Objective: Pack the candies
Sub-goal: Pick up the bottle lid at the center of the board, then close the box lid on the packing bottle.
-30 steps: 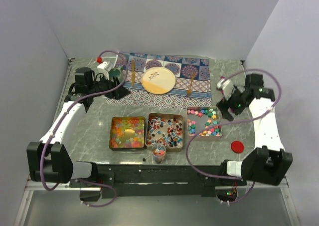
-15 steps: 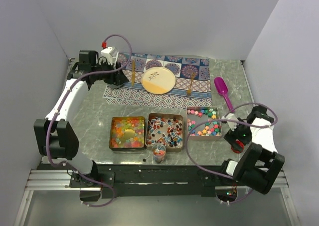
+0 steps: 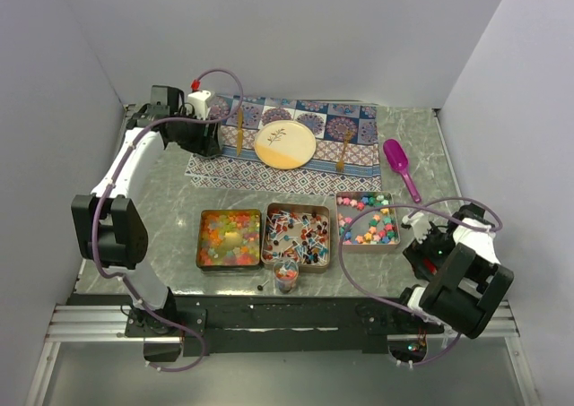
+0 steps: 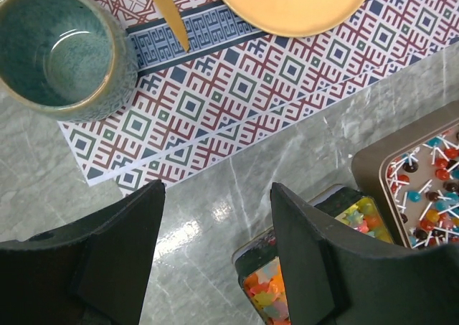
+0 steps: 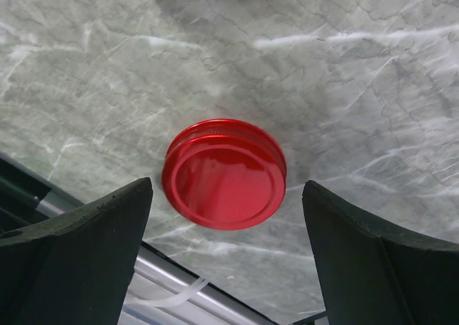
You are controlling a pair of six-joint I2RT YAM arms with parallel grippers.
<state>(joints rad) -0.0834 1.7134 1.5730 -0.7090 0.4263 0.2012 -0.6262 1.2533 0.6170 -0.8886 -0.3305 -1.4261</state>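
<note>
Near table edge, right jaws spread over red lid (side gaps); left jaws spread.

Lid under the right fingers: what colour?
The lid is glossy red; the right wrist view shows it best.

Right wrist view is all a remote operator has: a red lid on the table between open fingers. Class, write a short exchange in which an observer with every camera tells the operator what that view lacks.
Operator: Where is the jar for this red lid?
Observer: A small jar stands at the near edge of the table, just in front of the middle tray.
Operator: Is the left gripper busy?
Observer: No, it is open and empty, above the table near the placemat.
</note>
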